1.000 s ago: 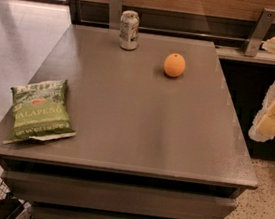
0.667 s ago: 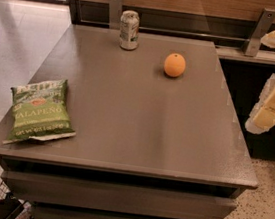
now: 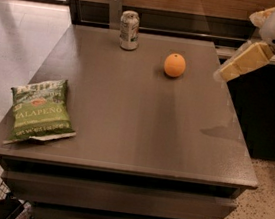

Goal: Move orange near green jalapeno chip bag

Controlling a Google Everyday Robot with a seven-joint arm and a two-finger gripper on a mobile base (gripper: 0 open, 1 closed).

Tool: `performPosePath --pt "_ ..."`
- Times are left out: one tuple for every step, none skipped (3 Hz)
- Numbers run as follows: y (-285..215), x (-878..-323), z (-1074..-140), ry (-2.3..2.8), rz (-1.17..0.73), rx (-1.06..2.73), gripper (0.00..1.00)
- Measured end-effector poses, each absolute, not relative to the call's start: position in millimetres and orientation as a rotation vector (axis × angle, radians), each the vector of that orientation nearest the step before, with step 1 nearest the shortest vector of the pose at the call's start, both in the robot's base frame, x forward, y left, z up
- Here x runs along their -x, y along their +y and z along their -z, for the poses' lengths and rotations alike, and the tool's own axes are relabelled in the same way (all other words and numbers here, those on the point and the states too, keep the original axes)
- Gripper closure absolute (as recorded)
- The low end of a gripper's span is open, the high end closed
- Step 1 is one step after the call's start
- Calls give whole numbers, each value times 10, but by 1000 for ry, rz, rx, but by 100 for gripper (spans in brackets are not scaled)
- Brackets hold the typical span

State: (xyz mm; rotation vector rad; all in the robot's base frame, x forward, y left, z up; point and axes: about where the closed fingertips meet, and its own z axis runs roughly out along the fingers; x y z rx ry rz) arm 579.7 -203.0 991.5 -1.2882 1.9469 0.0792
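Observation:
The orange (image 3: 174, 65) sits on the grey table (image 3: 135, 126) at the back, right of centre. The green jalapeno chip bag (image 3: 40, 111) lies flat near the front left edge, far from the orange. My gripper (image 3: 235, 47) hangs at the upper right, over the table's right edge, to the right of the orange and a little above it. It is open and empty, with one cream finger (image 3: 242, 62) pointing down-left toward the orange and the other finger (image 3: 261, 16) higher up.
A silver-green drink can (image 3: 129, 30) stands upright at the back edge, left of the orange. A dark counter (image 3: 268, 108) stands right of the table. A wooden wall with a metal bracket (image 3: 114, 7) runs behind. Floor clutter lies at the lower corners.
My gripper has swung up and to the left, from beside the table's right side toward the orange. The orange, bag and can have not moved on the table.

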Motion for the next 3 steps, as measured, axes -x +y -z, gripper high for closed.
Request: performPosePath --pt "-1948 -6338 -9931 1820 -142 1151 0" --pt "-1706 -6933 -9696 1763 -265 1003 0" --pt "-1500 -7249 -9438 1790 -409 945 0"
